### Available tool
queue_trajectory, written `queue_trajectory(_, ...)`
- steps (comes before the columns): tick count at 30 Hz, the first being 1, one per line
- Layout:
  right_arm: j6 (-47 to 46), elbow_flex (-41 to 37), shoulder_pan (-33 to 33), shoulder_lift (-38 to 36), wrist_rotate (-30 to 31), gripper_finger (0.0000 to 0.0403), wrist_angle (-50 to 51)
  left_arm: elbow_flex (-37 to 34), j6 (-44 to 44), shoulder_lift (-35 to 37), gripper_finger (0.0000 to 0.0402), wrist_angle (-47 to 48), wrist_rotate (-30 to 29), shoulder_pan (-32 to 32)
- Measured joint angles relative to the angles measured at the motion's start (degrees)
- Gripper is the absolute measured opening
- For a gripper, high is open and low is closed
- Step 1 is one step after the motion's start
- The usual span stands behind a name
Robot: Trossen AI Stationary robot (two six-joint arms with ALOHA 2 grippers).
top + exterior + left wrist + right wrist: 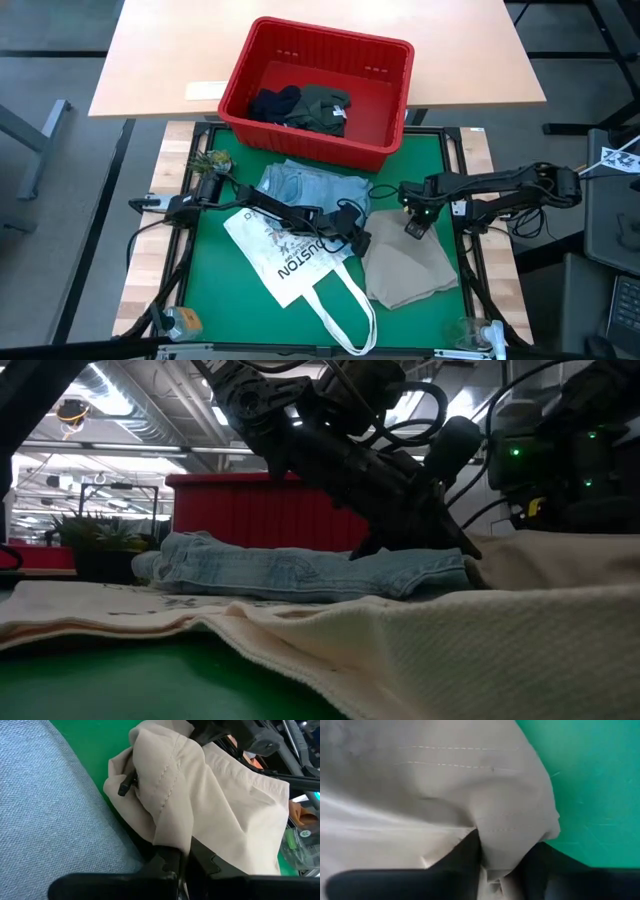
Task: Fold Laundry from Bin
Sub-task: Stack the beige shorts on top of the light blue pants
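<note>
A beige cloth (412, 268) from the laundry lies on the green mat at the right. My left gripper (358, 243) reaches in from the left and is shut on the cloth's left edge. My right gripper (414, 228) points down at the cloth's far edge and is shut on a fold of it. Light blue jeans (305, 185) lie flat on the mat beyond the left arm. The red bin (390, 150) stands at the mat's far edge, with dark garments (300, 108) on its floor. My left gripper holds the beige cloth at its left edge (165, 827), coming slanting down from the table's left. The cloth drapes over the fingers and hides the place of contact. The rest of the cloth lies on the mat. My right gripper pinches a bunched fold (502, 852) at the cloth's far edge between its two fingers (465, 857). The fingers come from above, pointing down. How many layers they have, I cannot tell. The cloth around the fold lies on the mat.
A white tote bag (285, 255) printed "HOUSTON" lies under the left arm, its handles (345, 315) toward the near edge. A small plant (212, 160) stands at the mat's far left corner. A wooden table (160, 60) lies behind the bin.
</note>
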State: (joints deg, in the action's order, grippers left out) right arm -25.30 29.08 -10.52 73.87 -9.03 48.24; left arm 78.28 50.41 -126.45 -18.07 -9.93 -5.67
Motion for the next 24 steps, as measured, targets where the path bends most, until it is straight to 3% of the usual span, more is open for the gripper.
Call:
queue_trajectory(6,-0.1,1.6,0.0,0.2,-3.2,0.0034,1.7,0.0,0.0,0.0,0.0005,-3.0,0.0,0.0)
queue_trajectory(15,0.2,10.4,0.1,0.1,-4.4,0.0041,11.1,0.2,0.2,0.3,0.0003,-6.8,0.2,0.0)
queue_trajectory(24,0.2,17.7,0.1,-3.2,-5.2,0.0032,18.8,5.9,-3.8,0.8,0.0001,-3.3,6.2,0.3)
